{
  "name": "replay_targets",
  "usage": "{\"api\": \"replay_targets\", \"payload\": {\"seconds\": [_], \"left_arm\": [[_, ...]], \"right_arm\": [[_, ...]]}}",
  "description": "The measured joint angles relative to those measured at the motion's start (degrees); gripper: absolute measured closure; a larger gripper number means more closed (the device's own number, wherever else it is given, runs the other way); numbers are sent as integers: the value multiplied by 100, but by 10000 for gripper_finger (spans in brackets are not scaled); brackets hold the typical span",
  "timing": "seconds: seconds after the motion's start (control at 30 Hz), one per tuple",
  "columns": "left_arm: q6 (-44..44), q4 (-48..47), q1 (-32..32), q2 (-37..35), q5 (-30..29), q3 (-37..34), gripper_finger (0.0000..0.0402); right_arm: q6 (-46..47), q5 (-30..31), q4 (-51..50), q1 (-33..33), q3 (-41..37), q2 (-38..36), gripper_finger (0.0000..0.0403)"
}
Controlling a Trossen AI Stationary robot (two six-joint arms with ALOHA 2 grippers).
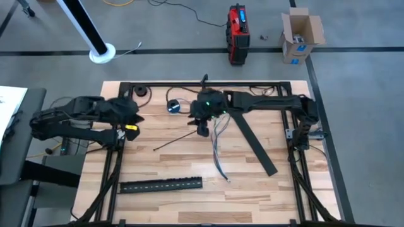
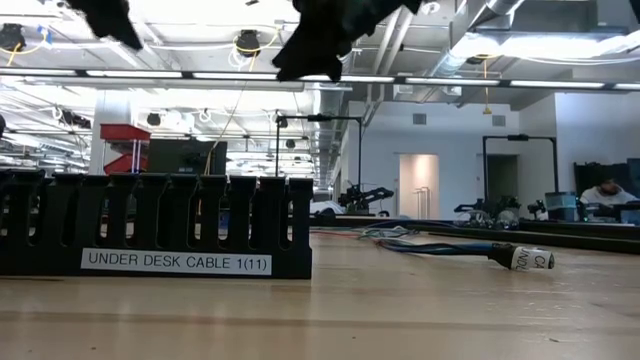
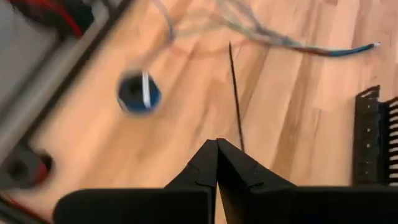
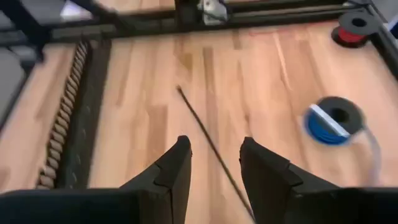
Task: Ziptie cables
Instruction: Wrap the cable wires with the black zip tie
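Pale wooden plank counter (image 1: 164, 208): smooth, light sheen, visible grain, framed by matt black metal rails. Long black slotted plastic strip (image 1: 161, 185) near the front edge: matt, ribbed, with a white paper label. Thin grey, white and dark cables (image 1: 219, 142): smooth plastic sheathing. Small round blue-and-black tape roll (image 4: 331, 121): slightly glossy. Left gripper's dark fingers (image 3: 199, 171) and right gripper's dark fingers (image 4: 174, 168): matt moulded plastic.

- A black slotted plastic strip (image 1: 161, 185) lies near the front of the wooden table (image 1: 265, 195).
- A second long black strip (image 1: 255, 142) lies slanted on the right.
- A small blue tape roll (image 1: 173, 106) sits near the back edge.
- A red case (image 1: 238, 33) and an open cardboard box (image 1: 301, 34) stand on the floor behind the table.
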Motion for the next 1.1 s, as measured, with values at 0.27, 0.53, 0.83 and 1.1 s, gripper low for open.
{"api": "replay_targets", "payload": {"seconds": [0.27,0.53,0.83,1.1], "left_arm": [[-1575,25,2,81,44,-1015,402],[-2885,439,-19,75,1090,-1830,402],[-2937,633,-31,101,1243,-1968,402],[-2707,1,-31,99,1113,-1970,402]], "right_arm": [[-1461,109,-1133,67,907,687,275],[-1863,378,-1864,-164,1118,1213,275],[-2172,219,-2213,-128,1058,1604,275],[-2144,17,-1671,-68,1060,2141,275]]}}
